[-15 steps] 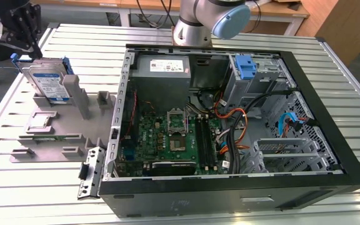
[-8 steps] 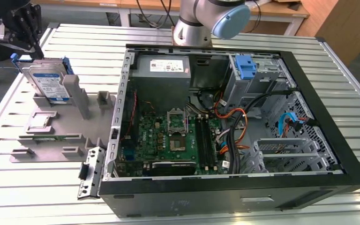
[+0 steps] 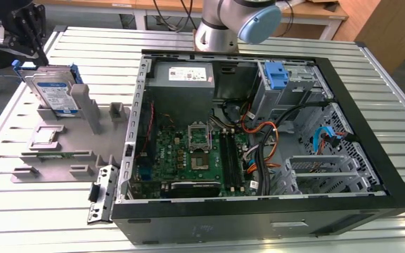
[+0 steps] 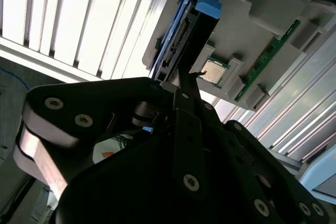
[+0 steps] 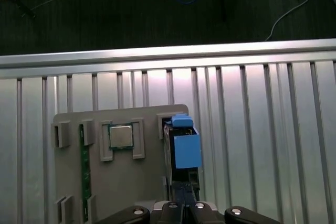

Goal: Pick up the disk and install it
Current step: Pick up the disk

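The disk, a silver drive with a white-and-blue label in a blue carrier, stands on edge in a slot of the grey holder at the exterior view's left. My gripper hangs just above and behind its top end, its black fingers together with nothing between them. In both wrist views the fingertips point at the end of the disk, and I cannot tell whether they touch it.
The open computer case lies at the exterior view's right, with a metal drive cage, a blue bracket and a grey power supply. The holder also carries a processor chip and a green memory stick.
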Available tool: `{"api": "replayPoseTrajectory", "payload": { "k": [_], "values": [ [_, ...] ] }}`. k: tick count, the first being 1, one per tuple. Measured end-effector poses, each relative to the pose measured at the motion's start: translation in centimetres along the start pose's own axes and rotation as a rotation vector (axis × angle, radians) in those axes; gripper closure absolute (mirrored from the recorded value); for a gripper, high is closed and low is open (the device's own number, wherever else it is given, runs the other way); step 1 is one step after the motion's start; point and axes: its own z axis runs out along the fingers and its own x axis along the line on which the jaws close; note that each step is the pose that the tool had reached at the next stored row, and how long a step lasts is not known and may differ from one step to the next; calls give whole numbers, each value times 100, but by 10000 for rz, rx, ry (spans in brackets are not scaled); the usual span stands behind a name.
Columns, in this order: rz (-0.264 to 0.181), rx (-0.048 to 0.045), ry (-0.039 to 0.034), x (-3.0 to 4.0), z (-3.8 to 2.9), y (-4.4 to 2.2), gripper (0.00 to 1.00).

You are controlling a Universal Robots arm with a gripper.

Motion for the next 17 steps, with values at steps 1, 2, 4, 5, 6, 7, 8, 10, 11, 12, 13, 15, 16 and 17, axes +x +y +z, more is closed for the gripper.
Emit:
{"api": "replayPoseTrajectory", "payload": {
  "k": [1,2,4,5,6,7,8,10,11,12,13,15,16,17],
  "values": [
    [0,0,0,-3,1,4,90],
    [-1,3,-1,-3,3,5,90],
    [-2,8,-1,-4,6,8,90],
    [-2,8,-1,-4,6,8,90],
    [-2,9,0,-4,7,8,90],
    [-3,37,-3,-3,23,10,90],
    [-4,66,-5,-2,40,12,90],
    [-4,67,-5,-2,41,13,90],
    [-4,67,-5,-2,41,13,90],
    [-4,68,-5,-2,41,13,90],
    [-4,69,-5,-2,42,13,90],
    [-4,69,-5,-2,42,13,90],
    [-4,70,-5,-2,43,13,90],
    [-4,71,-5,-2,43,13,90]
  ]
}}
